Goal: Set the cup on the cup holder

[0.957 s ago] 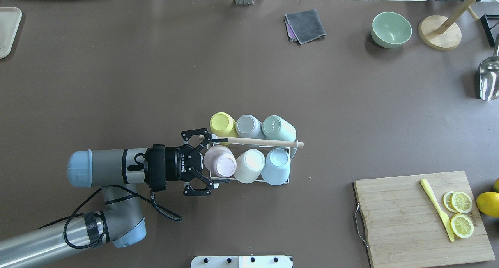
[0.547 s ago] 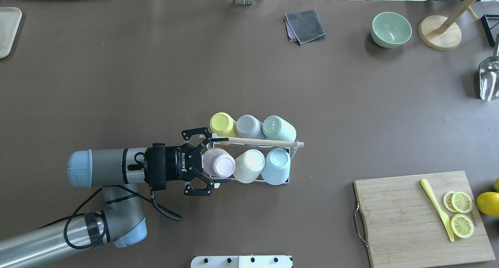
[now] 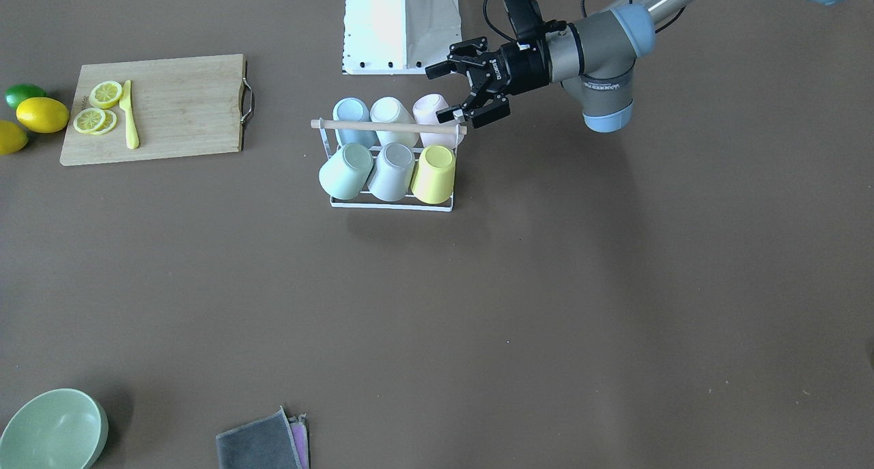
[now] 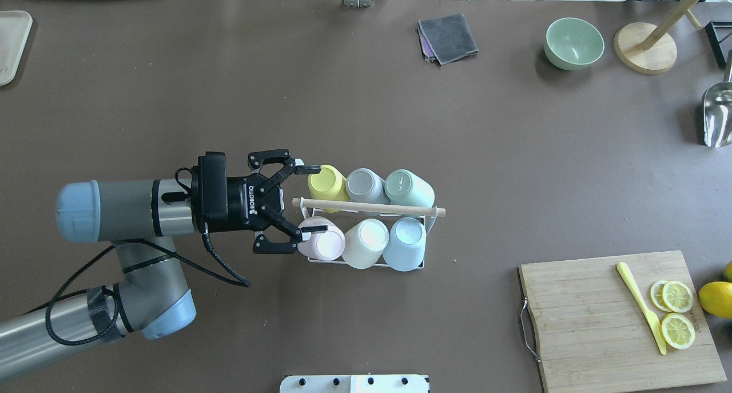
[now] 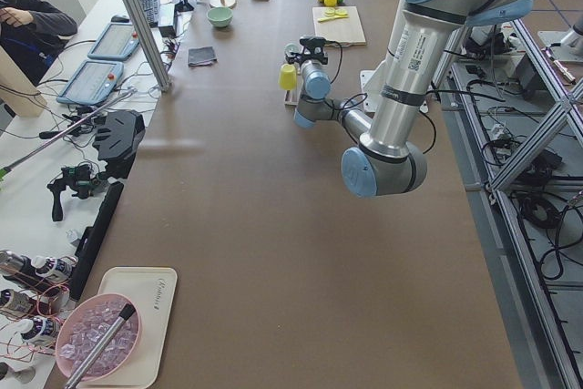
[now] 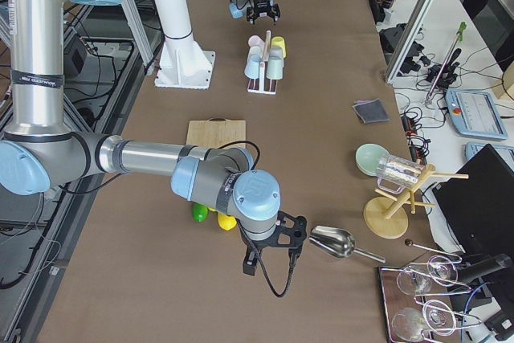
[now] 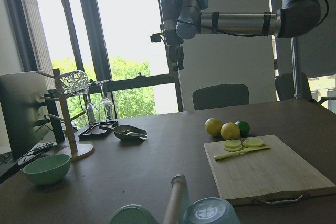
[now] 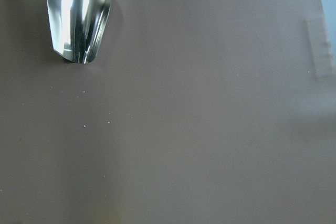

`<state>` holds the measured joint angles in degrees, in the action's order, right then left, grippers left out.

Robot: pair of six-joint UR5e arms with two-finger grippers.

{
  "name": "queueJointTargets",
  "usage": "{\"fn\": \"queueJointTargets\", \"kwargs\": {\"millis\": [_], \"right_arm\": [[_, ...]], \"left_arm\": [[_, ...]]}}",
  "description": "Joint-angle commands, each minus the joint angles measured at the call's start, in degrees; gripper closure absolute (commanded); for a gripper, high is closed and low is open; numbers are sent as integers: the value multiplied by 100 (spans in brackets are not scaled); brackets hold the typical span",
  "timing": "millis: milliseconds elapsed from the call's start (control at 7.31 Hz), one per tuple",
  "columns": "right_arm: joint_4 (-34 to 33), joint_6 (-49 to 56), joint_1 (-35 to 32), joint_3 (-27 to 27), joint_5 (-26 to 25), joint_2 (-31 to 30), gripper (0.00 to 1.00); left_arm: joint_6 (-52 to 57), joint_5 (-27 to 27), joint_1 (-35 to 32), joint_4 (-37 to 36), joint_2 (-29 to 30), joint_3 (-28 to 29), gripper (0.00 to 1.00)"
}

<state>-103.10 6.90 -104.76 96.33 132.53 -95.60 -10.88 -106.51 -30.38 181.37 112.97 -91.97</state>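
While the left gripper (image 4: 313,198) gapes wide, empty, the pink cup (image 4: 321,243) sits on the cup holder (image 4: 372,207) beside one fingertip.

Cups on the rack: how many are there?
6 on the cup holder. Far row from the robot: yellow cup, grey cup, mint cup. Near row: pink cup, cream cup, blue cup. None seems hidden.

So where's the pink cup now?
In the overhead view, the pink cup sits at the left end of the rack, beside the cream cup, by the left gripper.
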Motion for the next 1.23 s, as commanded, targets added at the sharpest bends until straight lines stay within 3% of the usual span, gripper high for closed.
{"fn": "queueJointTargets", "kwargs": {"millis": [0,274,684,821,957,1094], "right_arm": [[0,-5,-1,0,54,-38,0],[0,-5,-1,0,80,-73,0],[0,-5,-1,-9,106,-100,0],[0,-5,-1,-9,115,-100,0],[-78,-13,-357,165,211,-230,0],[173,56,-613,263,395,-684,0]], "left_arm": [[-133,-292,-772,-1923,-493,-750,1],[-125,-292,-1415,-3810,-574,-928,1],[-124,-265,-1794,-7586,-733,-981,1],[-116,-257,-2222,-8678,-733,-998,1],[-133,-274,-2661,-9254,-741,-1007,1],[-142,-352,-3005,-9295,-924,-990,1]]}}
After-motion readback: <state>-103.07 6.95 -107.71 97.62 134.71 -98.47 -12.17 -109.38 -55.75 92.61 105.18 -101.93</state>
